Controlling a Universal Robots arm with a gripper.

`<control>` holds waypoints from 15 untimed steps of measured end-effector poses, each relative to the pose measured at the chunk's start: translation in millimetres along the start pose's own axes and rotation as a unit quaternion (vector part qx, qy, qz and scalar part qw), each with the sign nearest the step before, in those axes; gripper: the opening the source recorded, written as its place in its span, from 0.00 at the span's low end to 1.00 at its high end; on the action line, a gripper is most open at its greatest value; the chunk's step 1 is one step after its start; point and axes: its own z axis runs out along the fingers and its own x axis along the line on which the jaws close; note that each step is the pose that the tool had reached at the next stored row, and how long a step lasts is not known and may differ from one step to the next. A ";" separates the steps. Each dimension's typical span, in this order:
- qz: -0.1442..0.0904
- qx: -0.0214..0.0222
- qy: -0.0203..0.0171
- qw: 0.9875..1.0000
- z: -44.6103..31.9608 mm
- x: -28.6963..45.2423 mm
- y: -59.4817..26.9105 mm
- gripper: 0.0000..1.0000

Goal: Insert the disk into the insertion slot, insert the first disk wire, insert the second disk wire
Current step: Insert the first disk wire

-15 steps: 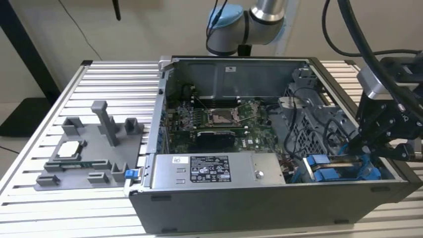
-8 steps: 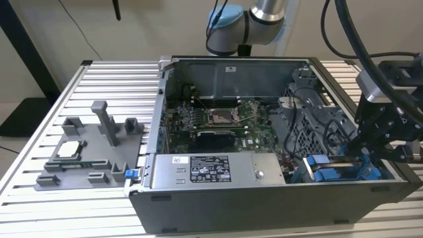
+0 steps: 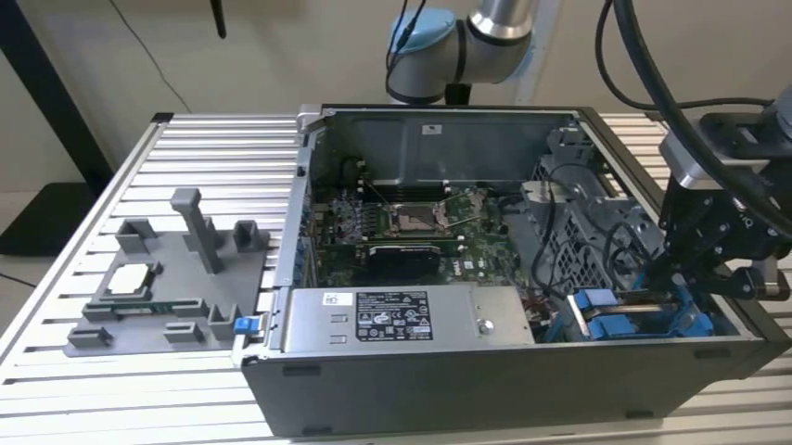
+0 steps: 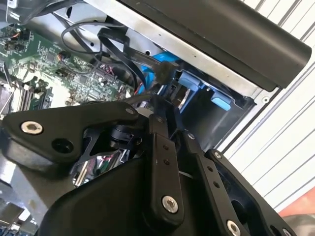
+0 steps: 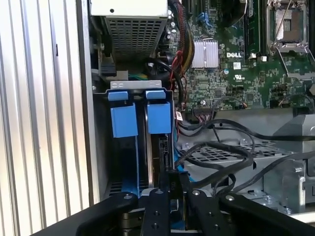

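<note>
First wrist view: the disk [image 5: 160,152] sits edge-on in the insertion slot [image 5: 129,84], blue handle [image 5: 159,117] at the rim, so that step looks done. At its other end the gripper [image 5: 175,179] has its fingers pinched together on what seems a dark disk wire [image 5: 175,172]; the wiring looks unfinished.

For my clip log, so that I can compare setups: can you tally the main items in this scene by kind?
Computer case: 1
Power-supply box: 1
Motherboard: 1
Grey parts holder: 1
Slatted table: 1
Gripper: 1
Total: 6
</note>
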 end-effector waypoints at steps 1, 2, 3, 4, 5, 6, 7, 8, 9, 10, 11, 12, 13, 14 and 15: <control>0.000 0.000 0.005 1.000 0.4 -0.7 -0.2 0.00; 0.000 0.001 0.011 1.000 0.8 -1.3 -0.3 0.00; 0.000 0.001 0.016 1.000 1.2 -2.1 -0.5 0.00; 0.000 0.001 0.020 1.000 1.6 -3.0 -0.6 0.00; 0.000 0.001 0.021 1.000 1.7 -4.1 -0.6 0.00; 0.000 0.001 0.021 1.000 1.8 -4.6 -0.5 0.00; 0.000 0.001 0.021 1.000 1.9 -4.6 -0.6 0.00; 0.000 0.001 0.021 1.000 1.9 -4.6 -0.6 0.00; 0.000 0.001 0.021 1.000 1.8 -4.6 -0.6 0.00; 0.000 0.001 0.021 1.000 1.8 -4.8 -0.7 0.00; 0.000 0.001 0.021 1.000 1.9 -5.3 -1.0 0.00; 0.000 0.001 0.021 1.000 2.2 -6.0 -1.3 0.00; 0.000 0.001 0.021 1.000 2.6 -6.7 -1.4 0.00; 0.000 0.001 0.021 1.000 3.0 -7.2 -1.4 0.00; 0.000 0.001 0.021 1.000 3.3 -7.6 -1.4 0.00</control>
